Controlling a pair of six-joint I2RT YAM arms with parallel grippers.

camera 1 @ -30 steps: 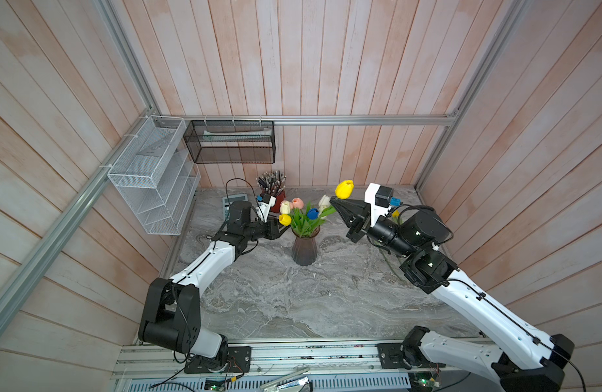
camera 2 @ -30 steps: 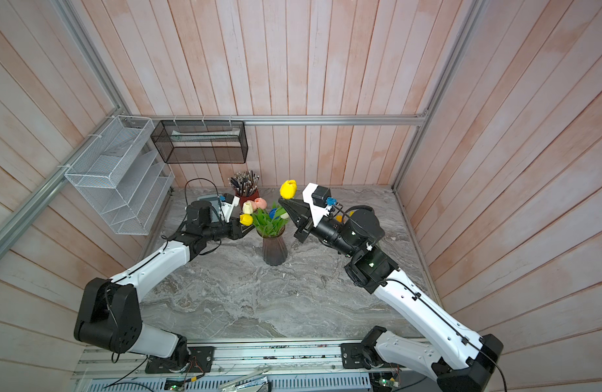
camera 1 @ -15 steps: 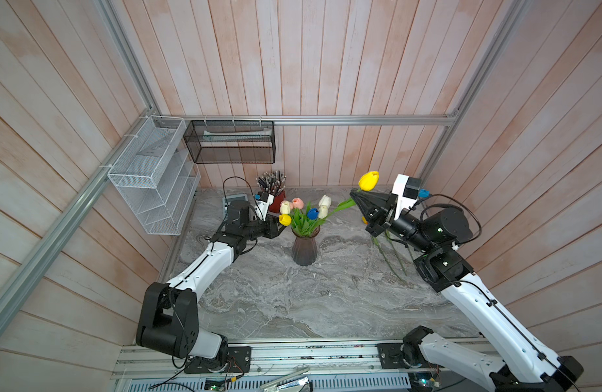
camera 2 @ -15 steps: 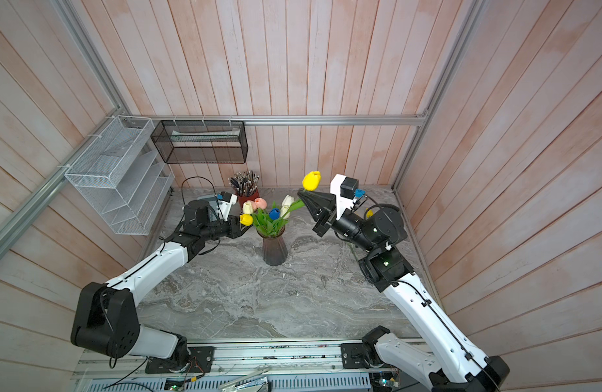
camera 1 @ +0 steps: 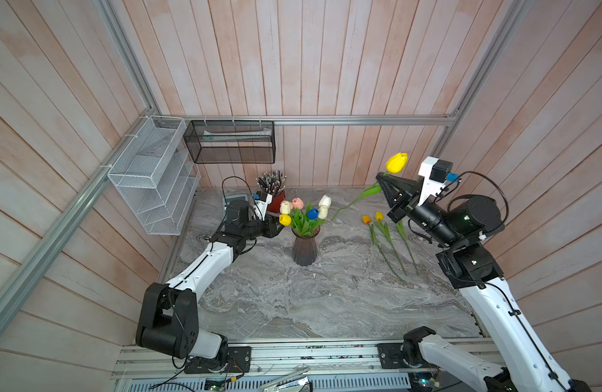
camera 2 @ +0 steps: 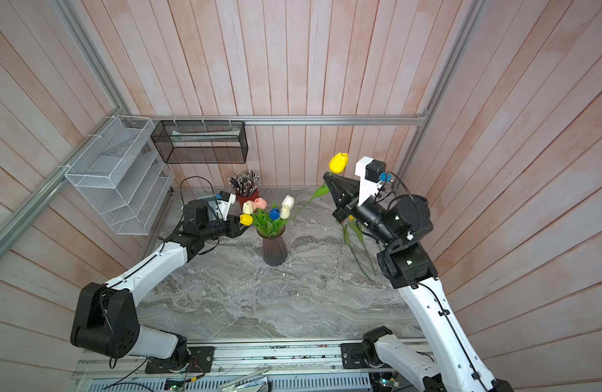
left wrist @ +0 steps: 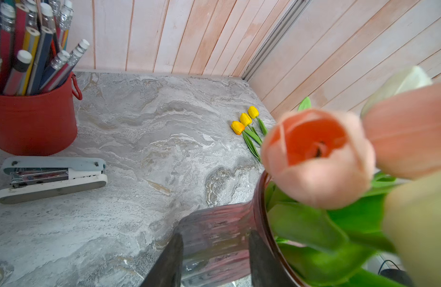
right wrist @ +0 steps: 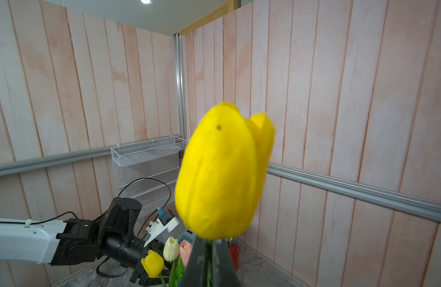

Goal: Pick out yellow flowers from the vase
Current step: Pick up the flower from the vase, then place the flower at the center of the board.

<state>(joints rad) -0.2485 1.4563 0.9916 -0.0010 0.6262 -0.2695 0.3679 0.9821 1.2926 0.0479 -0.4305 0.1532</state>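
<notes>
Hauled further right of the dark grey ribbed vase (camera 1: pixel 305 253) than before: yellow egg-headed tulip (camera 1: pixel 397 163), head up, stem slanting back vase-ward. Right gripper (camera 1: pixel 380 175) pinching stem, left gripper (left wrist: pixel 215 261) part open beside vase.

Pale pink plank walls (camera 1: pixel 292 61), aluminium rails (camera 1: pixel 360 119) along them. Grey marbled tabletop (camera 1: pixel 309 305). White wire shelf (camera 1: pixel 153 183), black mesh basket (camera 1: pixel 230 149) hung on walls. Ceiling lamp (right wrist: pixel 145 1) lit.

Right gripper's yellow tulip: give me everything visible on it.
The held yellow tulip has a closed, egg-shaped, matte head with a small dark speck, and looks artificial. The right gripper is shut on its green stem just below the head, held high, head up. Stem and leaf trail down toward the vase, apparently clear of it.
</notes>
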